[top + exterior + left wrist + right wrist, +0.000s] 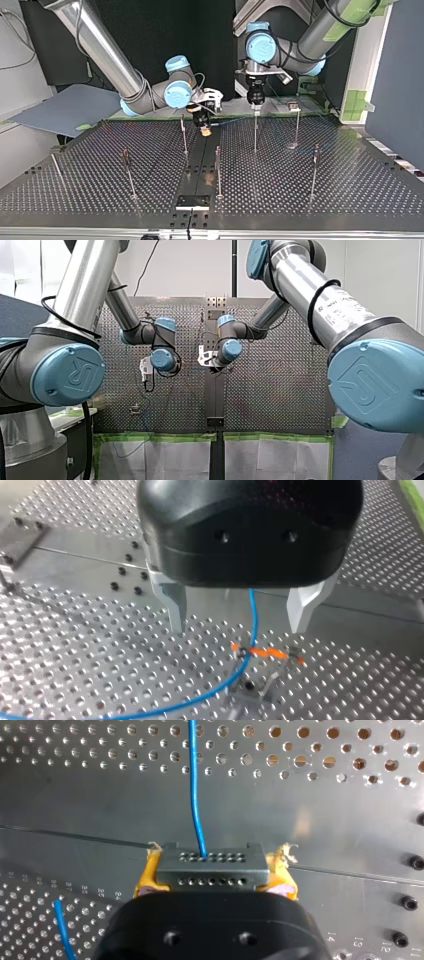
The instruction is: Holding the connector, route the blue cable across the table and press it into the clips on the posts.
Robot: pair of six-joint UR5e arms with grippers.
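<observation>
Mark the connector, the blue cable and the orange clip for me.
connector [210,867]: right wrist view, middle of its grey holed face.
blue cable [195,795]: right wrist view, the straight run ahead of the connector.
orange clip [265,653]: left wrist view, middle of its orange bar.

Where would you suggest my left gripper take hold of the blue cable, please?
Probably the straight stretch of the blue cable just short of the orange clip, coming from above: it runs between the open left gripper's metal fingers, so closing would pinch it crosswise.

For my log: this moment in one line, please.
right tool: shut on grey metal connector; left tool: open; thin blue cable: at orange clip
</observation>
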